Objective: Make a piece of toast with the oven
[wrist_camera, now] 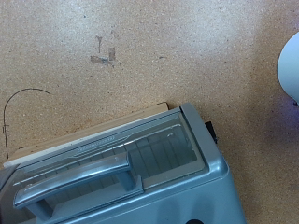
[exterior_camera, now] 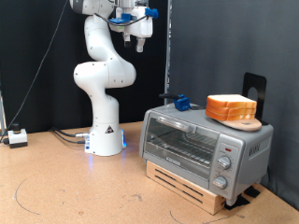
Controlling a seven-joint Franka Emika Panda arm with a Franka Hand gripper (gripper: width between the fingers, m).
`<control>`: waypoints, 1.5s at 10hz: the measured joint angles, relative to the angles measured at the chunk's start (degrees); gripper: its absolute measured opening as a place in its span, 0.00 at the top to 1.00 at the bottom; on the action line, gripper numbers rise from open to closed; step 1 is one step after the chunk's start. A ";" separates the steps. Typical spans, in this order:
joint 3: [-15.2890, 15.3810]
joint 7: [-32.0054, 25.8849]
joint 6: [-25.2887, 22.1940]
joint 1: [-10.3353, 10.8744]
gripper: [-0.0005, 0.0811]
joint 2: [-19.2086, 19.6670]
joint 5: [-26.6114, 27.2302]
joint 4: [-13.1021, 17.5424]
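The silver toaster oven (exterior_camera: 201,145) stands on a low wooden crate at the exterior view's lower right, with its glass door closed. In the wrist view, the oven (wrist_camera: 140,173) shows from above, with its grey bar handle (wrist_camera: 79,179) across the closed door. A thick stack of bread slices (exterior_camera: 231,107) sits on a round wooden board on the oven's top. No single slice shows apart from it. My gripper (exterior_camera: 139,37) hangs high above the table at the exterior view's top, well above and left of the oven. No fingers show in the wrist view.
A blue object (exterior_camera: 177,101) lies on the oven's top near its back left corner. A black stand (exterior_camera: 253,91) rises behind the bread. The white robot base (exterior_camera: 105,140) stands left of the oven. A small white box (exterior_camera: 16,137) with a cable sits at the far left.
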 joint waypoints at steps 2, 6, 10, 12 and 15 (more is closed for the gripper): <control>0.20 -6.38 0.00 0.68 0.00 -0.16 -0.80 0.00; 0.20 -28.83 -0.10 4.40 0.00 -0.44 -8.49 -0.68; -1.35 -35.73 2.10 5.38 0.00 1.17 -6.51 -0.51; -4.65 -46.17 1.16 7.20 0.00 5.77 -3.76 1.57; -5.50 -48.26 -1.56 7.38 0.00 12.01 -3.45 5.61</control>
